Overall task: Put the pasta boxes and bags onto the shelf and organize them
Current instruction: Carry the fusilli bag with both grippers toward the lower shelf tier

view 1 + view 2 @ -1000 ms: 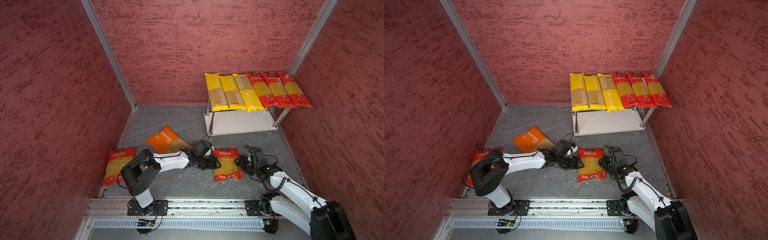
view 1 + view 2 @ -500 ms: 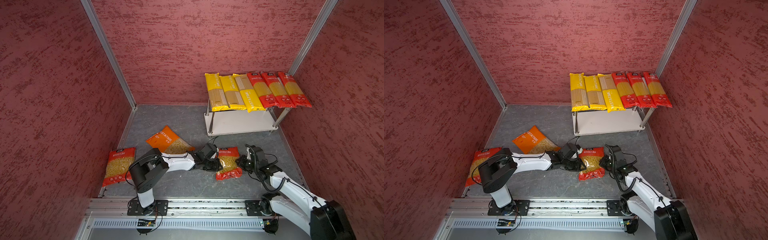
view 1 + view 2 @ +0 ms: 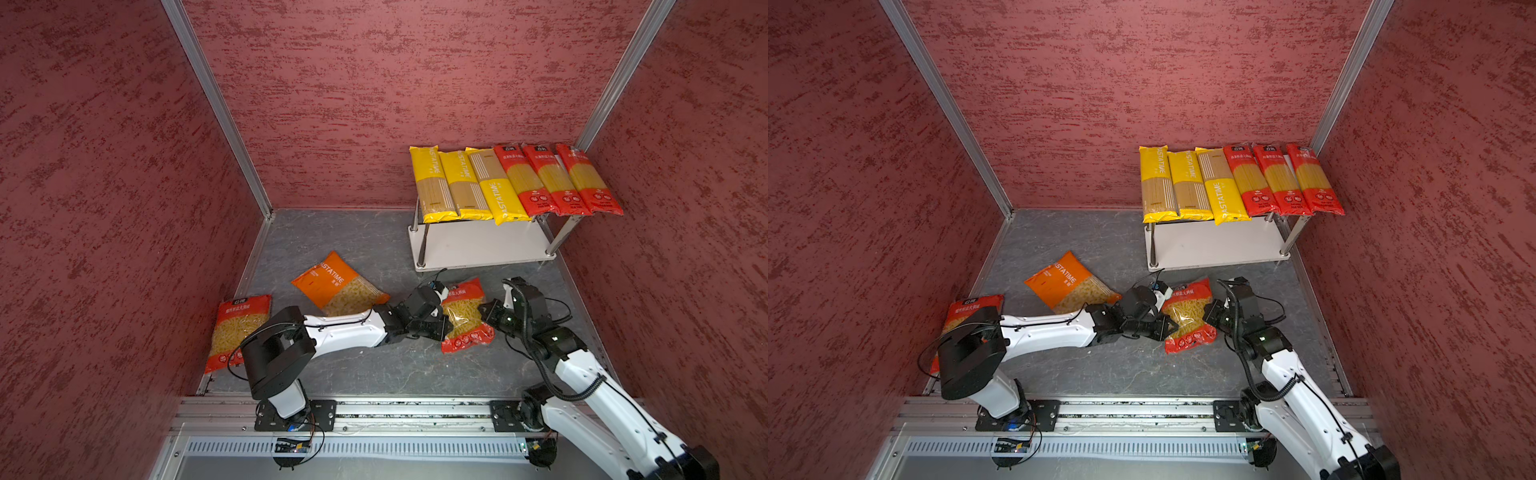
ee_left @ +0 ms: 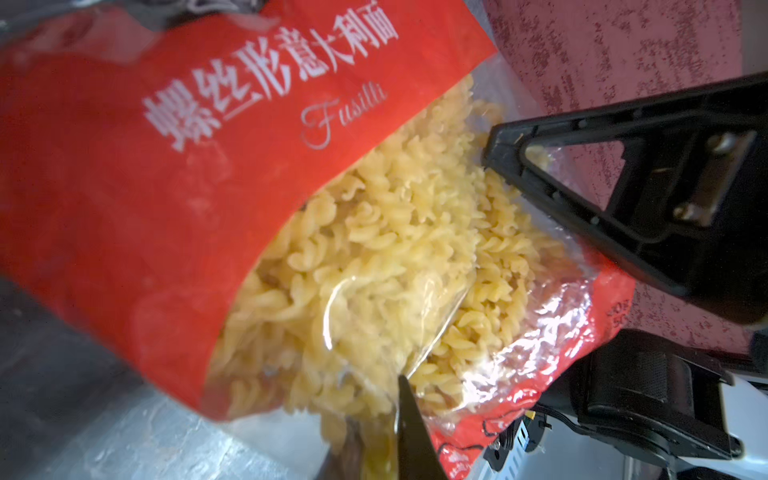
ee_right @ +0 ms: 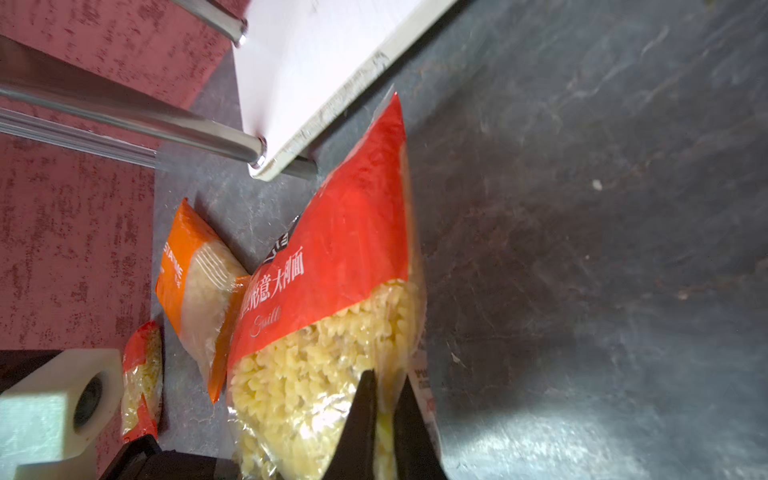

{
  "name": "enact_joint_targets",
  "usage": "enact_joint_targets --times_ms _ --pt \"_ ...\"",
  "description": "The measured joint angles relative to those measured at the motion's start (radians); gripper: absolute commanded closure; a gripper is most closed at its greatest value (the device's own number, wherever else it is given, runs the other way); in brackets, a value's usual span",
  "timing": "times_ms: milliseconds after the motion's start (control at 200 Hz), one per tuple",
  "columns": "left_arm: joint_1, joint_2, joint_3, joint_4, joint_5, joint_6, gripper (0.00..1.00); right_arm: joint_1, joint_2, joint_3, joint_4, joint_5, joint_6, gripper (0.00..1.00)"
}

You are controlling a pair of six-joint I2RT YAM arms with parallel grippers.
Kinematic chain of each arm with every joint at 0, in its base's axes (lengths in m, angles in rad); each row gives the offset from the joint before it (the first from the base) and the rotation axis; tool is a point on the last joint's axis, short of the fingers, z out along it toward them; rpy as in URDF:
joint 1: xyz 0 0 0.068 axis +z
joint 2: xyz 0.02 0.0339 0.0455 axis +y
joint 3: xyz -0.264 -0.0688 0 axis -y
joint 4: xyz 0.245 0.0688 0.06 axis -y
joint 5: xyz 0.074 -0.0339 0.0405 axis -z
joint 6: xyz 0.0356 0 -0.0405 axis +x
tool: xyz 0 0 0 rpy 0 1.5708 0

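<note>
A wide red fusilli bag (image 3: 465,316) (image 3: 1187,316) is held up off the grey floor in front of the shelf (image 3: 478,245) (image 3: 1217,245). My left gripper (image 3: 442,322) (image 4: 388,415) is shut on its left edge. On the opposite edge my right gripper (image 3: 484,309) (image 5: 386,386) is shut on the clear plastic. Three yellow spaghetti packs (image 3: 461,187) and three red ones (image 3: 557,178) cover the shelf's top board; the lower board is bare. An orange bag (image 3: 336,282) (image 5: 195,274) and another red bag (image 3: 237,328) lie on the floor to the left.
Red textured walls close in the left, back and right sides. The shelf's chrome legs (image 5: 187,129) stand just beyond the held bag. A metal rail (image 3: 374,409) with both arm bases runs along the front edge.
Both grippers have closed on the red fusilli bag's two sides. The left arm has reached further right, and the bag has been squeezed narrower between them.
</note>
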Motion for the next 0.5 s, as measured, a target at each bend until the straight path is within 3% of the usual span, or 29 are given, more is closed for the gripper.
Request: enact_joint_targets --times_ms 240,501 --pt "0.034 0.04 0.127 0.005 -0.094 0.146 0.95 -0.003 0.03 0.043 0.119 0.127 -0.056 1.0" --pt "0.096 0.137 0.203 0.09 -0.186 0.246 0.99 -0.032 0.198 -0.023 0.525 0.219 -0.088 1.0"
